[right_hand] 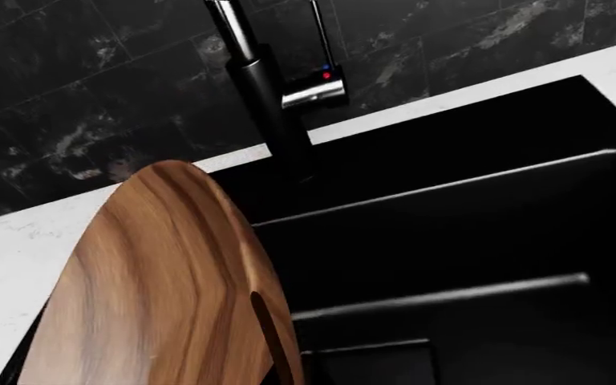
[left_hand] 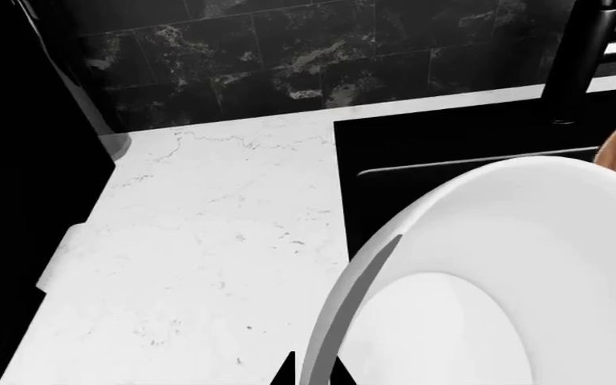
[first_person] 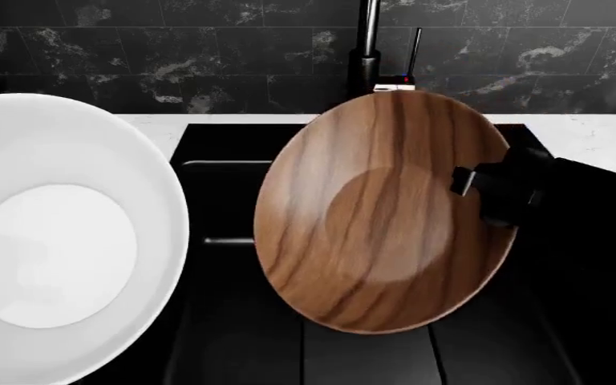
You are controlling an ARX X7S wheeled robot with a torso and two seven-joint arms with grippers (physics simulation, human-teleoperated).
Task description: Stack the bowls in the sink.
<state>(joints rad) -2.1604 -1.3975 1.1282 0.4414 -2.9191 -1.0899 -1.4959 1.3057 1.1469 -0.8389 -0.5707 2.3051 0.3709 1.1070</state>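
Note:
A glossy white bowl hangs tilted at the left, over the sink's left edge. Its rim is pinched between the two black fingertips of my left gripper, which is shut on it. The brown wooden bowl hangs tilted above the middle of the black sink, its inside facing the head camera. My right gripper is shut on its right rim. In the right wrist view the wooden bowl is seen at a slant and my black fingertips show at its rim, at the bottom. The two bowls are apart.
A tall dark faucet with a chrome lever stands behind the sink, just beyond the wooden bowl's top edge. White marble countertop flanks the basin on both sides. A black marble tile wall closes the back.

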